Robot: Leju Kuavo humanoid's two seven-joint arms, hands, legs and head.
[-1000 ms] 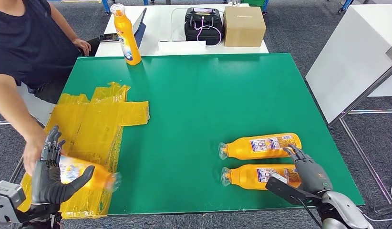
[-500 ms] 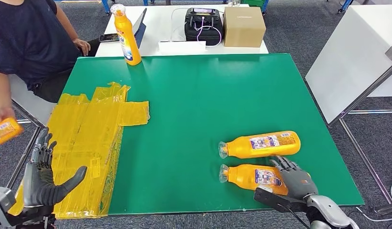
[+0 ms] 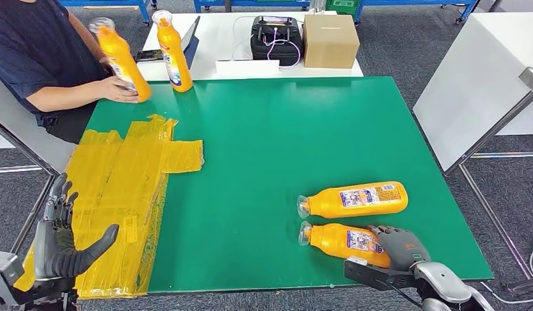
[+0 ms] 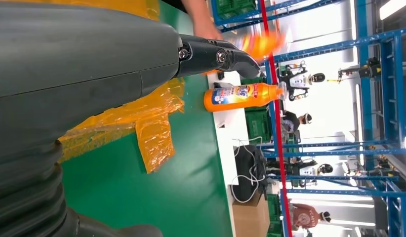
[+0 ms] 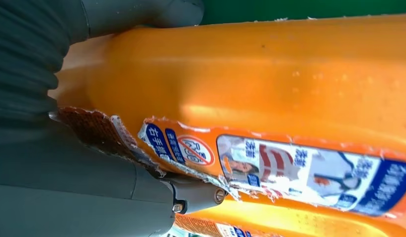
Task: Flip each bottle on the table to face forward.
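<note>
Two orange bottles lie on their sides on the green table (image 3: 270, 129) at the near right, caps pointing left. My right hand (image 3: 400, 249) grips the base end of the nearer bottle (image 3: 342, 240); in the right wrist view its torn label (image 5: 300, 173) faces the camera, with a dark finger (image 5: 191, 195) against it. The farther lying bottle (image 3: 355, 199) is untouched. My left hand (image 3: 59, 236) hangs open and holds nothing over the yellow plastic sheet (image 3: 121, 188). At the far left corner a person holds a third bottle (image 3: 121, 59) upright beside a fourth upright bottle (image 3: 172, 49) (image 4: 238, 96).
The person sits at the table's far left. Behind the green table a white table (image 3: 205, 32) carries a black case (image 3: 275, 34) and a cardboard box (image 3: 330, 35). A white panel (image 3: 478, 84) stands to the right.
The person has carried a bottle from beside my left hand to the far left corner and stood it upright. My right hand has come down to the nearer lying bottle and closed on its base end.
</note>
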